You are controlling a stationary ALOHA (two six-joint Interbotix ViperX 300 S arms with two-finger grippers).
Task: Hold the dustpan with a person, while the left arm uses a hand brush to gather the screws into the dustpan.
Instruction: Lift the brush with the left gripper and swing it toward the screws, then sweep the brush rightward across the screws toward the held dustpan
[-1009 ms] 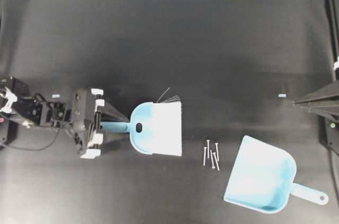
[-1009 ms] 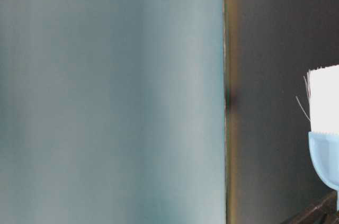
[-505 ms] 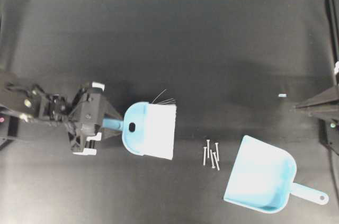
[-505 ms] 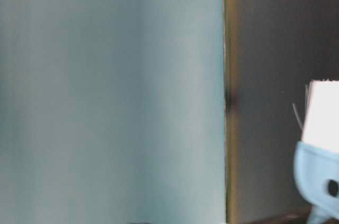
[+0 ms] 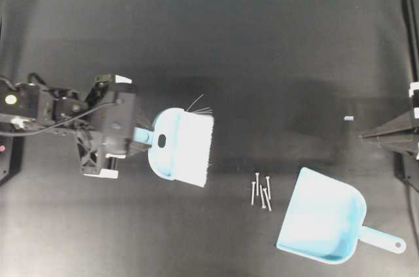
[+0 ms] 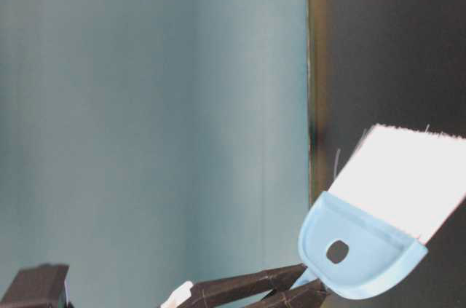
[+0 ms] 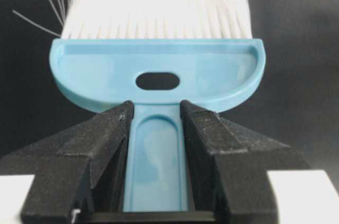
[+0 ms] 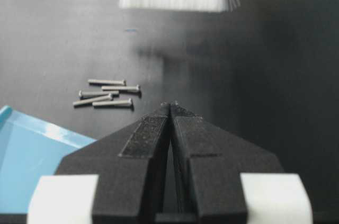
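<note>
The hand brush (image 5: pixel 180 156) is up off the black table (image 5: pixel 262 61), tilted, bristles toward the screws (image 5: pixel 261 191). The left gripper (image 7: pixel 155 108) is clamped on its thin handle. The screws lie bunched just beside the mouth of the dustpan (image 5: pixel 324 221). The right gripper (image 8: pixel 170 106) sits pinched together, holding nothing.

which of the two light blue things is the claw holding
The brush, the one with white bristles: the left claw grips its handle. The dustpan lies free on the table, beside the screws.
</note>
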